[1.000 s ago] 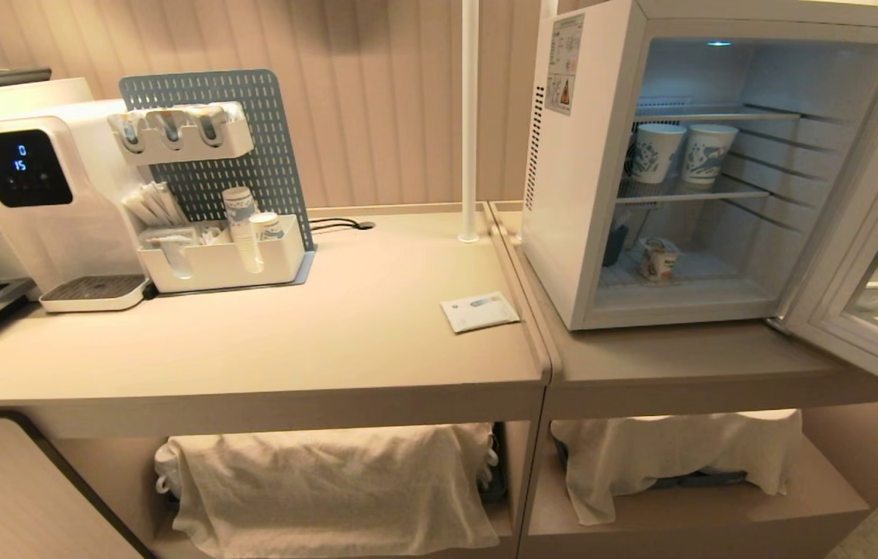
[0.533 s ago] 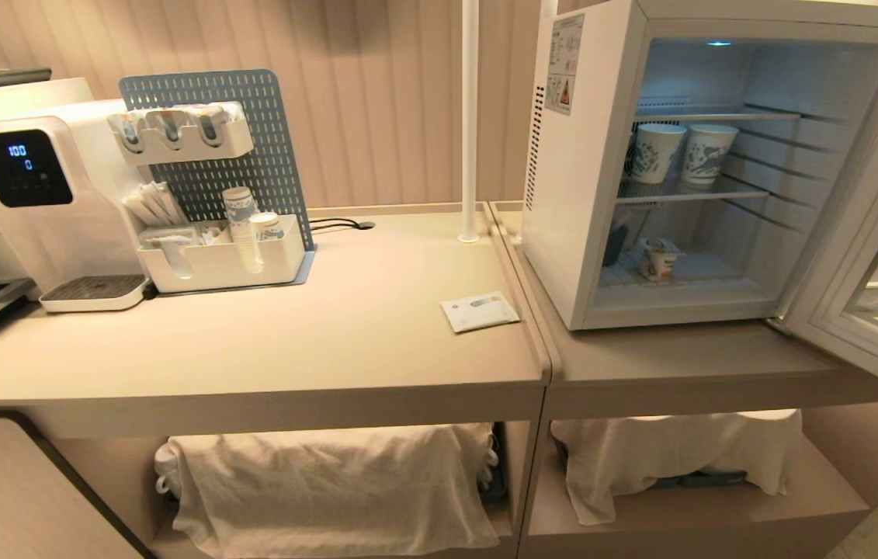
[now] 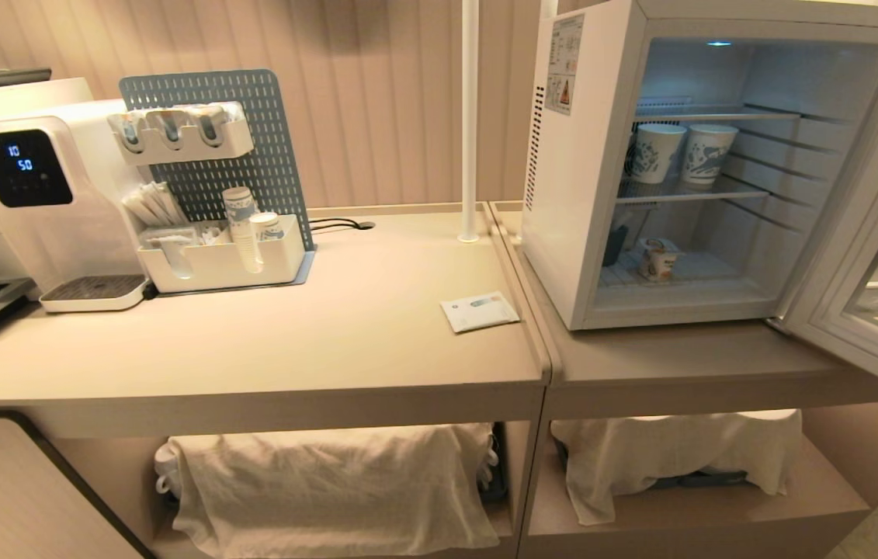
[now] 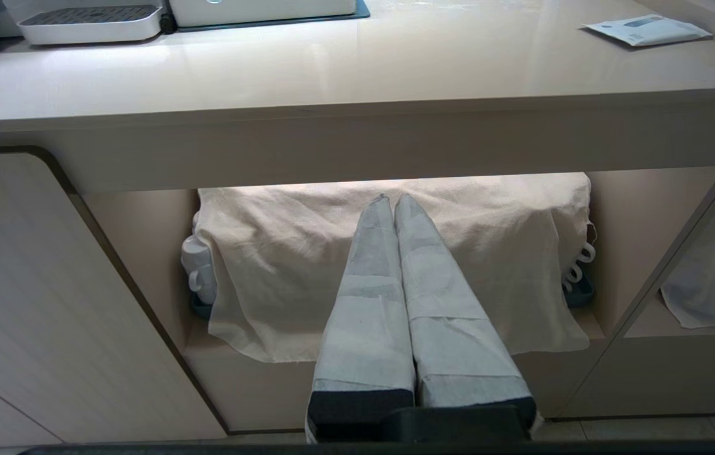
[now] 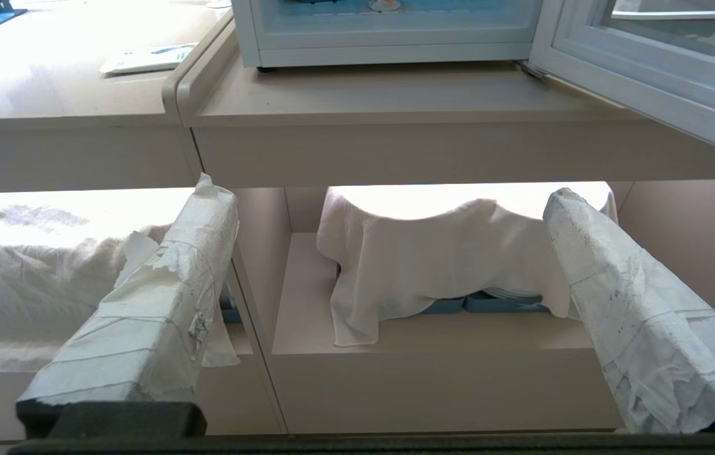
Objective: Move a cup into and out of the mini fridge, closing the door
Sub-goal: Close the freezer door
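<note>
Door (image 3: 862, 233) swung wide, cup (image 3: 657, 258) near mini fridge (image 3: 578, 194) floor's front edge.

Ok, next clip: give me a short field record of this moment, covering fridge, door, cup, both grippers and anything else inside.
mini fridge: on the right counter, interior lit
door: swung wide open to the right
cup: on the fridge floor, upright
paper cups: two, on the middle wire shelf
left gripper: shut, empty, low before the cloth-covered lower shelf
right gripper: open, empty, low below the fridge counter
packet: flat on the left counter
</note>
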